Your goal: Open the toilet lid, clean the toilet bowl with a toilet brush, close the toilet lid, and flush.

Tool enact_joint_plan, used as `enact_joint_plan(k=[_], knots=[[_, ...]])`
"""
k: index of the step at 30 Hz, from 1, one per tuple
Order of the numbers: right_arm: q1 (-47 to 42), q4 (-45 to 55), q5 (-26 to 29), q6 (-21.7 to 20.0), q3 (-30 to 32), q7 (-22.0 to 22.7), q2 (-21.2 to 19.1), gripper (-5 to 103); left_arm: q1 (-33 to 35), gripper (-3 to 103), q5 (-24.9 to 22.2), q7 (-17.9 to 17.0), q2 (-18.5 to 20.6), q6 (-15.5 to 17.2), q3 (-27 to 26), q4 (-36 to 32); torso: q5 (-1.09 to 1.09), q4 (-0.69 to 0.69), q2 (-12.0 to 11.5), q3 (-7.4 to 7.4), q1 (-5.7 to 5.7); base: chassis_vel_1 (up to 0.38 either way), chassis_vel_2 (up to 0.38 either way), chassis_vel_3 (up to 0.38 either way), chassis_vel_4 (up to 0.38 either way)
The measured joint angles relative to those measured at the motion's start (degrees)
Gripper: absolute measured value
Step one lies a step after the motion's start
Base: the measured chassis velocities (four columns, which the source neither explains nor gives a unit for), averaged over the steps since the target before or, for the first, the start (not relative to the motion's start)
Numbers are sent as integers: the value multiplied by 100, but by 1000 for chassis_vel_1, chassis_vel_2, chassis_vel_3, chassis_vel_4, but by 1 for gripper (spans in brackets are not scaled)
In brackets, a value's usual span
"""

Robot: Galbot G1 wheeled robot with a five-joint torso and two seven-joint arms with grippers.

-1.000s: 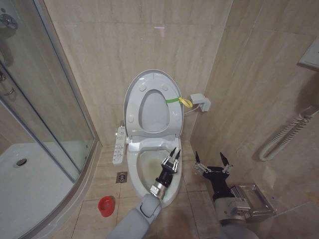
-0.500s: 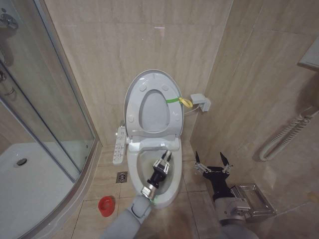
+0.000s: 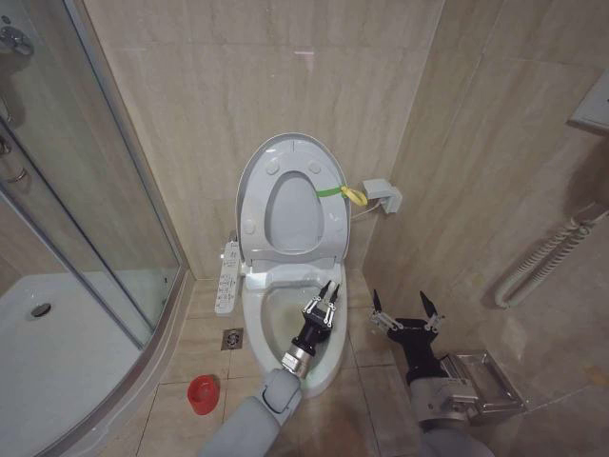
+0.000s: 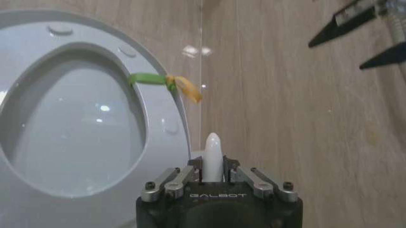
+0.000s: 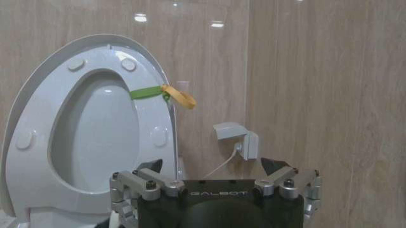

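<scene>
Beige tiled walls surround you: from the head camera, your left gripper (image 3: 327, 303) has moved back up over the toilet bowl (image 3: 273, 328), toilet lid (image 3: 291, 195) upright. Left wrist: its fingers clamp the toilet brush (image 4: 212, 161). Right wrist: your right gripper (image 5: 214, 176) stays spread apart.

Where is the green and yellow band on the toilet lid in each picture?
Head view: the green-yellow band sits on the raised toilet lid's edge nearest the wall socket.
Left wrist view: the band hangs off the lid edge, above the toilet brush handle held in the left gripper.
Right wrist view: the band sits on the lid edge, above the socket.
Shared landmark: the upright lid with its round bumpers.
</scene>
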Motion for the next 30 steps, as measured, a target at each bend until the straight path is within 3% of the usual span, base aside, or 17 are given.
enact_joint_plan(k=[9, 14, 20, 30], knots=[[0, 0, 0, 0, 0, 0, 0, 100, -254, 22, -81, 23, 164, -85, -49, 537, 0, 2, 0, 0, 0, 0, 0, 0, 0], [0, 0, 0, 0, 0, 0, 0, 100, -337, 22, -102, -4, 148, -52, -150, 340, 0, 1, 0, 0, 0, 0, 0, 0, 0], [0, 0, 0, 0, 0, 0, 0, 100, -156, 22, -169, -31, 112, 36, 114, -109, 0, 0, 0, 0, 0, 0, 0, 0, 0], [0, 0, 0, 0, 0, 0, 0, 100, -84, 22, -163, 28, 79, -147, 140, 266, 0, 0, 0, 0, 0, 0, 0, 0, 0]])
